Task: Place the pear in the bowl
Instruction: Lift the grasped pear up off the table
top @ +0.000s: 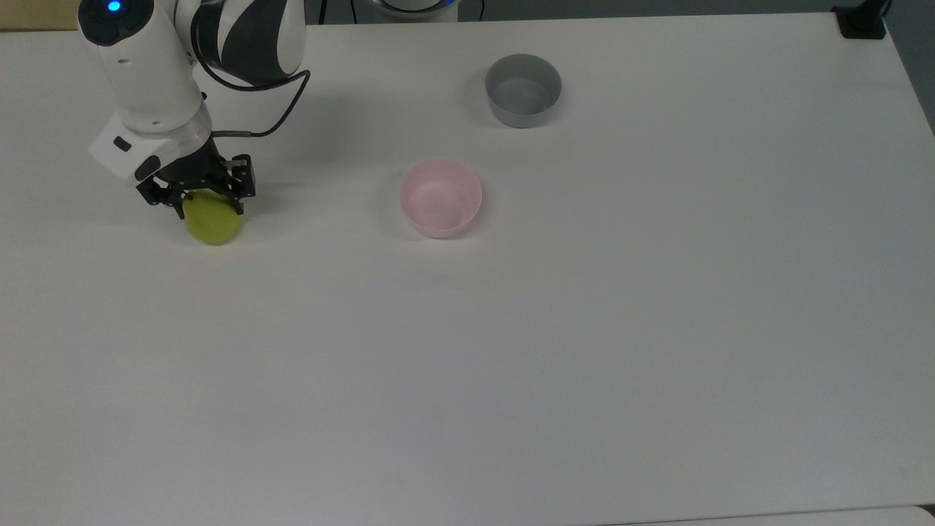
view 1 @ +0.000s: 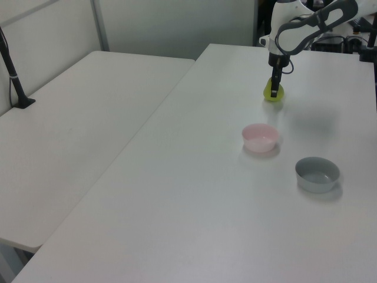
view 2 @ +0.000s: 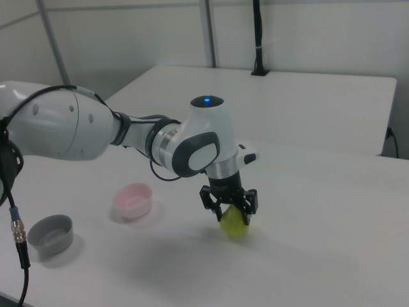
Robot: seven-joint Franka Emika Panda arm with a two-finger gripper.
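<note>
The pear [top: 212, 223] sat on the white table [top: 584, 329] near the top view's left edge, well apart from both bowls. The gripper [top: 203, 199] had its black fingers lowered on either side of the pear's upper part, one at the top view's left of the fruit and the other at its right, so that the top of the pear lay between them; whether the fingers pressed on the skin could not be told. In the right view the gripper [view 2: 231, 209] pointed straight down from the white wrist, with the pear [view 2: 234, 225] showing yellow-green below and between the fingers and resting on the table [view 2: 319, 256]. In the left view the pear [view 1: 273, 93] lay at the far end of the table [view 1: 194, 206], with the gripper [view 1: 274, 89] upright over it. The pink bowl [top: 440, 199] stood upright near the middle of the table, to the top view's right of the pear, with its open mouth upward. The grey bowl [top: 523, 90] stood further off, toward the top view's upper edge and to the right of the pink one, and the two did not touch. In the right view the pink bowl [view 2: 132, 199] lay to the left of the arm [view 2: 96, 131], and the grey bowl [view 2: 50, 234] nearer the camera. A black cable [top: 281, 98] looped from the wrist across the table behind the gripper.
</note>
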